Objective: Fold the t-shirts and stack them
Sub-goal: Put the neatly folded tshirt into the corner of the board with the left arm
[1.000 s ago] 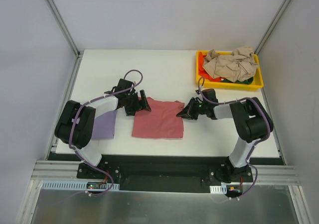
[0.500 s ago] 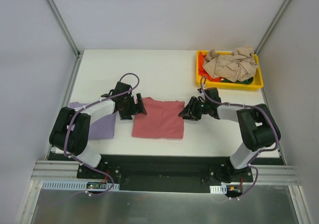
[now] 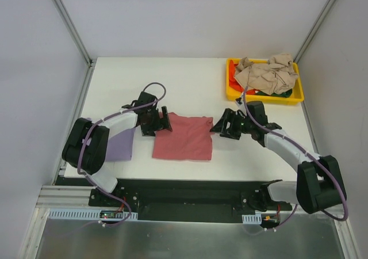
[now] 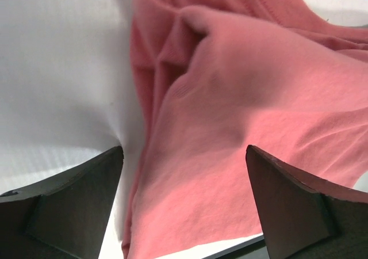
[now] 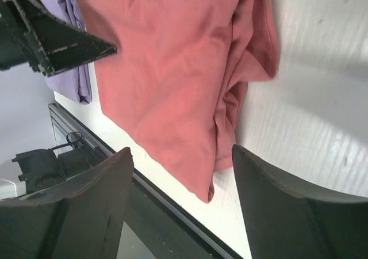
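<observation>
Top view: red-pink t-shirt (image 3: 184, 137) lies as a rough folded square at near-centre of the desk (image 3: 184, 80). Left hand (image 3: 164, 122) is at its far-left corner and right hand (image 3: 221, 125) at its far-right corner, the left low, the right raised. Lavender t-shirt (image 3: 121, 144) lies flat just left of it, partly under the left arm. Yellow tray (image 3: 230, 89) in the far right corner holds a crumpled beige t-shirt (image 3: 264, 75) over red and dark green cloth.

Left wrist view: fingers (image 4: 75, 207) spread wide and holding nothing. Bunched side edge of the red-pink t-shirt (image 4: 241, 126) sits between them, bare desk (image 4: 57, 69) to the left.

Right wrist view: fingers (image 5: 299, 207) also wide and empty. The shirt's thick folded edge (image 5: 230, 115) sits between them, lavender t-shirt (image 5: 75, 80) beyond.

Step, as I judge it: mid-fold on the red-pink shirt, not yet stacked. The next move likely calls for the left hand to pinch the shirt at its corner, then lift, while the right moves away. An uneven grab would skew the fold.
</observation>
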